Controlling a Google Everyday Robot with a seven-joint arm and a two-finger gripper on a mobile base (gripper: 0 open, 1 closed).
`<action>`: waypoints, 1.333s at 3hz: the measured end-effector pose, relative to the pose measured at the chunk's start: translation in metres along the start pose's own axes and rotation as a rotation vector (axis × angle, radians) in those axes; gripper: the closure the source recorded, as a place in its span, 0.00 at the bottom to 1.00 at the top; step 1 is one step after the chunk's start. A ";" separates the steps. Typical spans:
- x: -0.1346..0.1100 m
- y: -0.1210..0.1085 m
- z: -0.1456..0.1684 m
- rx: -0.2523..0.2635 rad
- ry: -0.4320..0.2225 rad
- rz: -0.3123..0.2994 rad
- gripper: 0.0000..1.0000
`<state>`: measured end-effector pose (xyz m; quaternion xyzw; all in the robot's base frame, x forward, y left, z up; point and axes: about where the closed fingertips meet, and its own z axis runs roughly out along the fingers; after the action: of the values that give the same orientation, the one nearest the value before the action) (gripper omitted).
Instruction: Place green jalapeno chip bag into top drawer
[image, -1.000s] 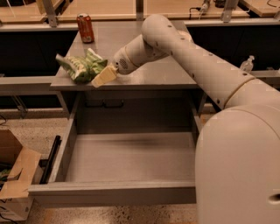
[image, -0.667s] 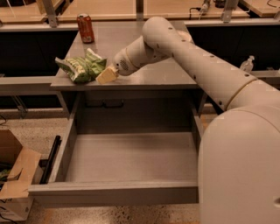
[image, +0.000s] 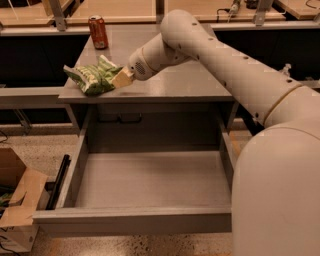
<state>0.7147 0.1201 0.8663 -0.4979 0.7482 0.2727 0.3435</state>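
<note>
The green jalapeno chip bag (image: 92, 77) lies crumpled on the grey table (image: 170, 85) near its front left corner. My gripper (image: 121, 78) is at the bag's right edge, touching it, at the end of the white arm (image: 210, 55) that reaches in from the right. The top drawer (image: 150, 185) is pulled fully out below the table's front edge. Its flat grey bottom holds nothing.
A red soda can (image: 98, 32) stands at the table's back left. A cardboard box (image: 17, 200) sits on the floor left of the drawer. My white body (image: 280, 190) fills the lower right. Other benches stand behind the table.
My gripper has moved slightly up and in against the right edge of the bag. The bag and the drawer have not moved.
</note>
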 end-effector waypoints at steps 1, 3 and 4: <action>-0.022 0.001 -0.012 0.031 0.014 -0.061 0.70; -0.033 -0.021 -0.012 0.023 0.010 -0.085 0.15; -0.035 -0.029 -0.008 0.016 0.001 -0.087 0.00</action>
<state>0.7487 0.1234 0.8972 -0.5275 0.7281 0.2511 0.3585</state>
